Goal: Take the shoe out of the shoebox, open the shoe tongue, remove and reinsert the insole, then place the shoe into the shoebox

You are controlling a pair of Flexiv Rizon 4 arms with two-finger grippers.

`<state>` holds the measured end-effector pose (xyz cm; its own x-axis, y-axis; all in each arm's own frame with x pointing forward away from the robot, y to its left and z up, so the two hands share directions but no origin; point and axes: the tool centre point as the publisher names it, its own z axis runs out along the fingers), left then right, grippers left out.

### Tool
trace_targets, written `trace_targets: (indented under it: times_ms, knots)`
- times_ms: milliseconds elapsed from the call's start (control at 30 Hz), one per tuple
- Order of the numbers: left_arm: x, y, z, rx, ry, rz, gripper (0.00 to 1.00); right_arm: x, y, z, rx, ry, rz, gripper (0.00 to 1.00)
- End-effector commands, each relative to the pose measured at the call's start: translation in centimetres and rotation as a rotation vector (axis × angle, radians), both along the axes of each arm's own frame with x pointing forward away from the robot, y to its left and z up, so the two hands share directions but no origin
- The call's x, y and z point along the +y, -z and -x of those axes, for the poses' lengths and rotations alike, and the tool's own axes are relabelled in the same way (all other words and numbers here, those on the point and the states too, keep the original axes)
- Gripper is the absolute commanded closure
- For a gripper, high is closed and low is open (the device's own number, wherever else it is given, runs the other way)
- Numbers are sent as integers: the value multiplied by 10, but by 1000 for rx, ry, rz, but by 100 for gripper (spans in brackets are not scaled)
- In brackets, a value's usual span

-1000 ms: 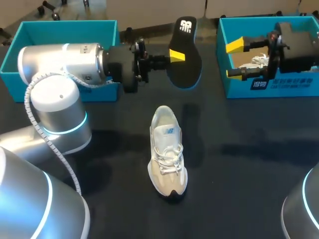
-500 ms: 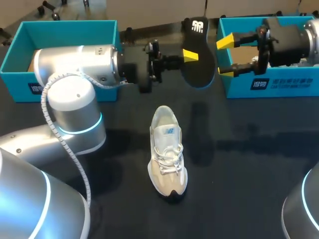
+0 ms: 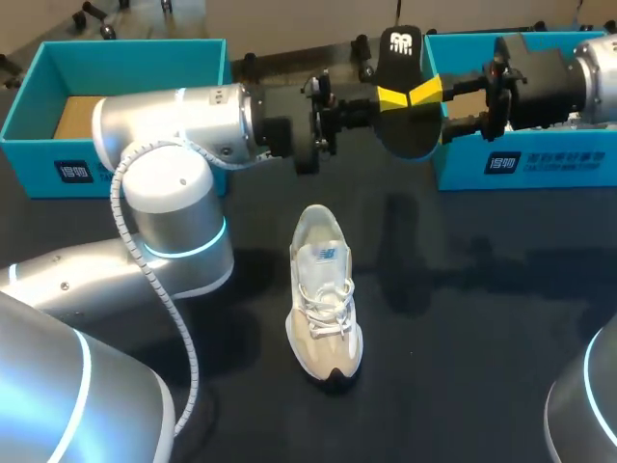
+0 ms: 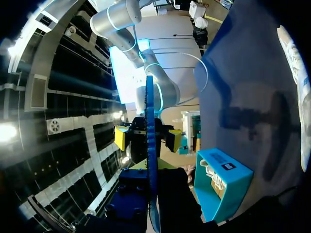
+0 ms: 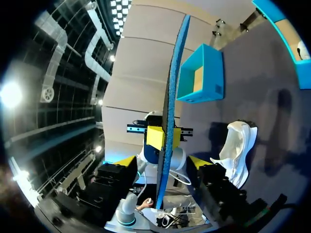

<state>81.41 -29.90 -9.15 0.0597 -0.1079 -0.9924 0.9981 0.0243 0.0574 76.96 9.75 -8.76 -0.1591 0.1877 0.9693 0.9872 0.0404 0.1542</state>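
Quick count: two arms, two boxes, two shoes, one insole.

The black foam insole with the blue edge (image 3: pixel 407 133) is up in the air over the far side of the dark tabletop (image 3: pixel 482 318), in the gap between the two boxes. Its printed face shows to the head camera. The left gripper (image 3: pixel 390 98) comes in from the left and is pinching the insole across its middle, one yellow tip on each face. The right gripper (image 3: pixel 434 106) meets it from the opposite side with its fingers spread wide, one on either side of the insole. Both wrist views show a gap between those tips and the foam, so it's straddling the insole, not gripping it.

Shoe number one, a white and beige lace-up sneaker (image 3: pixel 325 299), sits on its sole in the middle of the table. Its dark toe points toward the robot and its heel toward the far edge, and it's well apart from both boxes and both grippers.

Shoe number two, another white sneaker (image 4: pixel 214 175), shows in the left wrist view, lying inside the right-hand box.

As for the boxes, there's a teal open-top shoebox (image 3: pixel 125 46) at the far left with its brown cardboard floor showing. A matching teal shoebox (image 3: pixel 569 169) is at the far right, and the right arm reaches out across the top of that one.
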Motion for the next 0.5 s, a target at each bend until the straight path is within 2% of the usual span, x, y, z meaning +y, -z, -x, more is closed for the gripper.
trace_targets:
  times_ms: [33,500]
  knots:
    - [-8,0,-3,1,-10,13,100,2,1,-1,0,1,-3,52]
    - [-8,-3,-1,4,-4,21,100,2,4,-1,1,7,-9,56]
